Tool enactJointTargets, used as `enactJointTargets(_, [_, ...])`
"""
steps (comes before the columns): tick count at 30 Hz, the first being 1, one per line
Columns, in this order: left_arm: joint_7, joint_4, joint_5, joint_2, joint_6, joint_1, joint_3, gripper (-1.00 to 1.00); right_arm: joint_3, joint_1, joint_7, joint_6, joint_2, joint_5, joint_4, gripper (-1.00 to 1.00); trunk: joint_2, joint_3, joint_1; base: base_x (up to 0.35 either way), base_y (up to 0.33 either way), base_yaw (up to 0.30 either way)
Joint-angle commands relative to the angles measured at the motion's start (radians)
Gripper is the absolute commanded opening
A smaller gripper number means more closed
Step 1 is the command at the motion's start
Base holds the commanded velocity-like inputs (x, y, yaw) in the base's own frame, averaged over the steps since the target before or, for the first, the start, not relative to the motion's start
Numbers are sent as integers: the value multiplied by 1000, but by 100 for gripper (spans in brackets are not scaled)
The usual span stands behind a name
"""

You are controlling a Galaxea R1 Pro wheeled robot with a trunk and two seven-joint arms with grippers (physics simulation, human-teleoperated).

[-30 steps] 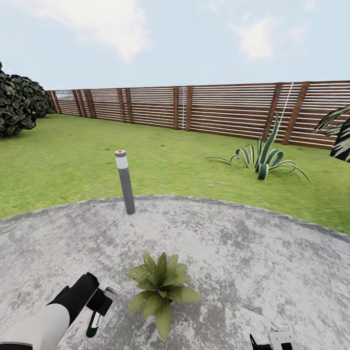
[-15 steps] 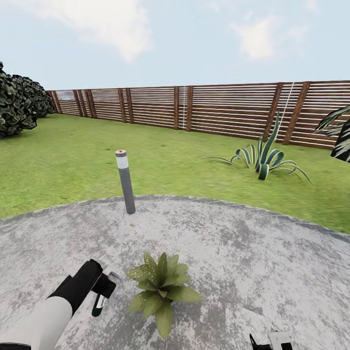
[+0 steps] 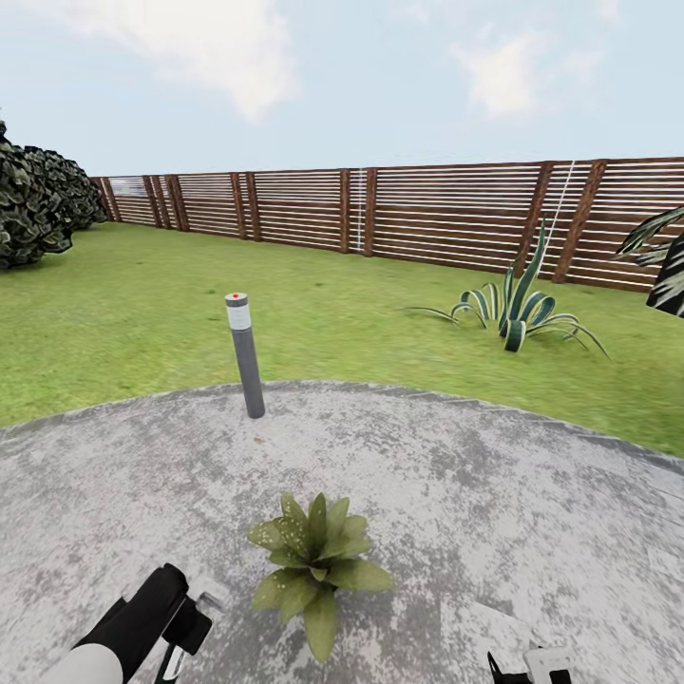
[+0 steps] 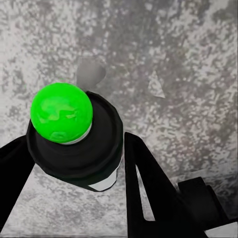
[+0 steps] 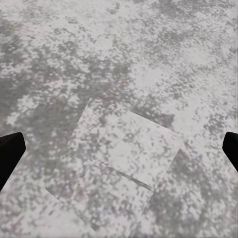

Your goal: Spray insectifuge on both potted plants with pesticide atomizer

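The left gripper (image 4: 74, 163) pinches the dark green, green-capped pesticide atomizer (image 4: 74, 134) low beside the broad-leaved potted plant (image 3: 316, 556) on the grey mottled patio (image 3: 494, 494), right fingers (image 5: 10, 153) spread; spraying seems underway, next needing the nozzle aimed over the leaves.

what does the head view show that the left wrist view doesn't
Head view alone: a potted plant on the patio, a grey post, lawn, wooden fence, striped spiky plant. Left wrist view alone: the atomizer's green spot, close up, clamped between the left gripper's black fingers. Both: mottled grey patio paving.
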Motion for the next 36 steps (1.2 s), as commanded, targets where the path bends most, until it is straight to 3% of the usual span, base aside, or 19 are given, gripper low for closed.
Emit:
enactJointTargets(1, [-8, 5, -8, 2, 2, 0, -1, -100, -8, -1, 7, -3, 0, 2, 0, 100, 0, -1, 0, 0, 0, 67])
enactJointTargets(4, [-3, 19, 8, -1, -2, 0, 75, -100, -8, -1, 6, -3, 0, 1, 0, 100, 0, -1, 0, 0, 0, 198])
enactJointTargets(7, [-3, 19, 12, -2, -3, 0, 96, -100, -8, -1, 6, -3, 0, 1, 0, 100, 0, -1, 0, 0, 0, 267])
enactJointTargets(20, [-2, 30, 5, -23, -4, 3, 91, -100, -9, -1, 5, -3, 0, 0, 0, 100, 0, -1, 0, 9, -58, 264])
enactJointTargets(36, [-2, 22, 4, -25, -4, 3, 91, -100, -9, -1, 5, -3, 0, 0, 0, 100, 0, -1, 0, 47, -268, 45])
